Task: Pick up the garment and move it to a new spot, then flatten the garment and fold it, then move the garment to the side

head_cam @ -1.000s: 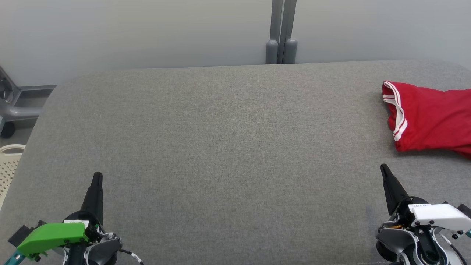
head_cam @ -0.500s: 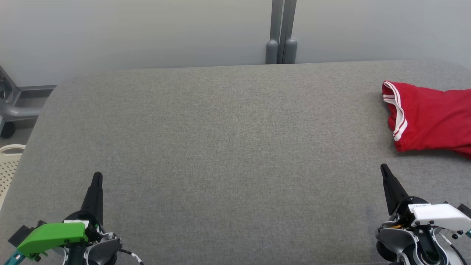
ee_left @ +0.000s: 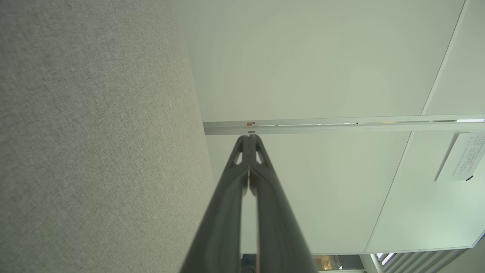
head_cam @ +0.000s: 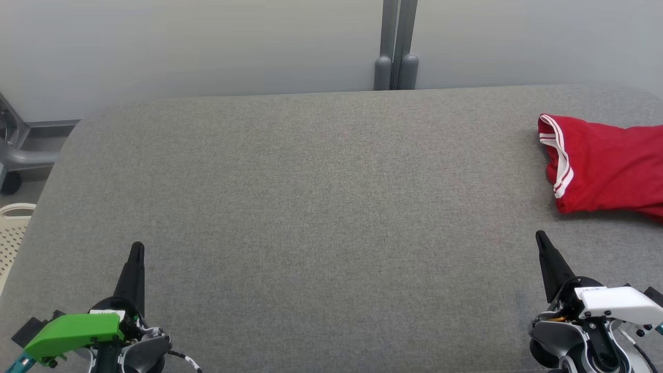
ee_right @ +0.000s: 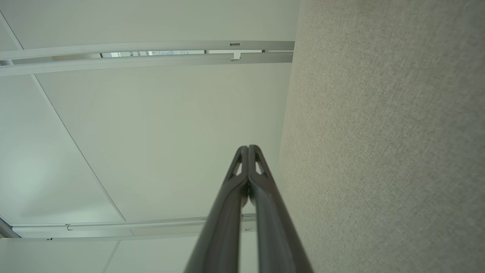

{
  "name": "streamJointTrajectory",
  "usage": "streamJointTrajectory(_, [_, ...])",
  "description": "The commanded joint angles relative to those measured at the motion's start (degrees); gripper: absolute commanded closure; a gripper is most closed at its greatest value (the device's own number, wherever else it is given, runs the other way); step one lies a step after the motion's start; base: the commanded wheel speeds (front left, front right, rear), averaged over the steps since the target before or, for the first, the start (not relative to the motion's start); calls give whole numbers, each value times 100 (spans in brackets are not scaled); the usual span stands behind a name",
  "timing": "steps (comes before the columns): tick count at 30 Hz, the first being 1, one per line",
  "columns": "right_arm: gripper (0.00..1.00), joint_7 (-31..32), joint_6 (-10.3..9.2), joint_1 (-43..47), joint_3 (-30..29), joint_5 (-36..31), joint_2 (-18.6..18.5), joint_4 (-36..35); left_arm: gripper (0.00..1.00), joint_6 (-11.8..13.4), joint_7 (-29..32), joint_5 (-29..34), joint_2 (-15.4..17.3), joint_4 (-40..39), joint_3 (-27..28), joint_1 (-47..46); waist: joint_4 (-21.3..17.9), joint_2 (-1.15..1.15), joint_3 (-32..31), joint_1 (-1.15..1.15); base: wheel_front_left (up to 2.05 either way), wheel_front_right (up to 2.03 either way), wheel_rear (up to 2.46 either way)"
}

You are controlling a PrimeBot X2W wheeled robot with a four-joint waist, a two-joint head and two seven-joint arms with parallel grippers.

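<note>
A red garment (head_cam: 606,168) with white-striped trim lies folded at the far right of the grey padded table (head_cam: 311,207), partly cut off by the head view's right edge. My left gripper (head_cam: 137,247) rests at the lower left, shut and holding nothing. At the lower right sits my right gripper (head_cam: 540,237), also shut and holding nothing, a short way in front of the garment and apart from it. In the left wrist view the left gripper (ee_left: 249,137) has its fingertips pressed together. The right wrist view has the right gripper (ee_right: 248,148) likewise closed tip to tip.
A pale perforated basket (head_cam: 13,233) stands off the table's left edge. A grey post (head_cam: 396,46) rises against the wall behind the table. A grey frame with a wheel (head_cam: 15,155) stands at the far left.
</note>
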Motion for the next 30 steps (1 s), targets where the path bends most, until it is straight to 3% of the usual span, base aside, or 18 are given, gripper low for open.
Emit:
streamJointTrajectory(1, [100,39,2,-30,-13,20,-26,-22,100,-32,8,-1,38,-22,16,-94,0,0,0,0,0,0,0])
streamJointTrajectory(30, [100,39,2,-30,-13,20,-26,-22,100,-32,7,-2,38,-22,15,-93,0,0,0,0,0,0,0])
